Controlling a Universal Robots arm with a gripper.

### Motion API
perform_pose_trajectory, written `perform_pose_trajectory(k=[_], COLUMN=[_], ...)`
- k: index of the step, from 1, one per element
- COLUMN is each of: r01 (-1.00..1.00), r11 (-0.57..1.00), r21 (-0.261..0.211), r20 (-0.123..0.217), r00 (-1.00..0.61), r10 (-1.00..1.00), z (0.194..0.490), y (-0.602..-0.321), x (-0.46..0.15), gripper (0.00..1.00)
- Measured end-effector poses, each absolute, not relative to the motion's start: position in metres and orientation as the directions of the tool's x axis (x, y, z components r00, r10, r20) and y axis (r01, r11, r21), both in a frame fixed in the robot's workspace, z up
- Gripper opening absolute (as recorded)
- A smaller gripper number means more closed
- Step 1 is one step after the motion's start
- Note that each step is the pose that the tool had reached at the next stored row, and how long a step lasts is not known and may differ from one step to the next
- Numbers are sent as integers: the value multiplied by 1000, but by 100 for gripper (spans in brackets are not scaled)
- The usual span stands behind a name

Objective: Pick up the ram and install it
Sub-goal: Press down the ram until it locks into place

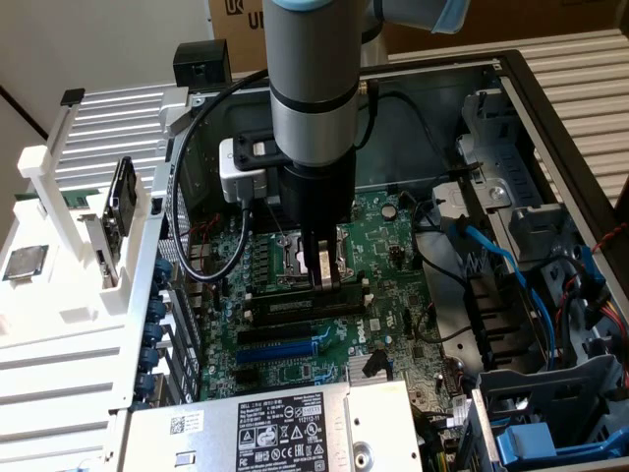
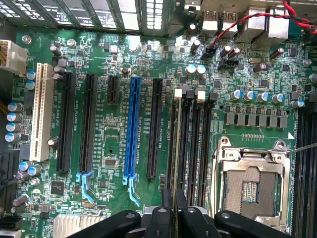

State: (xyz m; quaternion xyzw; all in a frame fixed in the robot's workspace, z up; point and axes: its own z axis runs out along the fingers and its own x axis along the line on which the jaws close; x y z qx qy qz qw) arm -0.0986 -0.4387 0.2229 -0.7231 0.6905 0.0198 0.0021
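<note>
Ram (image 2: 174, 148) stands on edge, a thin green strip seen from above, pinched between the gripper (image 2: 173, 212) fingers, which are closed on its upper edge. Its long axis runs parallel to the DIMM slots (image 2: 192, 144), and it's lined up over the slot farthest from the CPU socket (image 2: 250, 186). Slot is straight below the fingers. Can't tell if it's seated or just above.
</note>
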Motion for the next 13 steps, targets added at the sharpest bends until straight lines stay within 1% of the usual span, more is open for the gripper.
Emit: perform_pose_trajectory(k=[4,5,6,8,9,13], r01=[-999,-999,-999,-999,-999,-999], r11=[-46,-46,-46,-46,-46,-46], r21=[25,25,24,24,24,24], r20=[-32,-32,-32,-32,-32,-32], r00=[46,45,45,46,46,46], r10=[-998,-998,-998,-998,-998,-998], z=[223,223,223,223,223,223], y=[-439,-439,-439,-439,-439,-439], x=[-99,-99,-99,-99,-99,-99], gripper=[14,15,21,21,28,28])
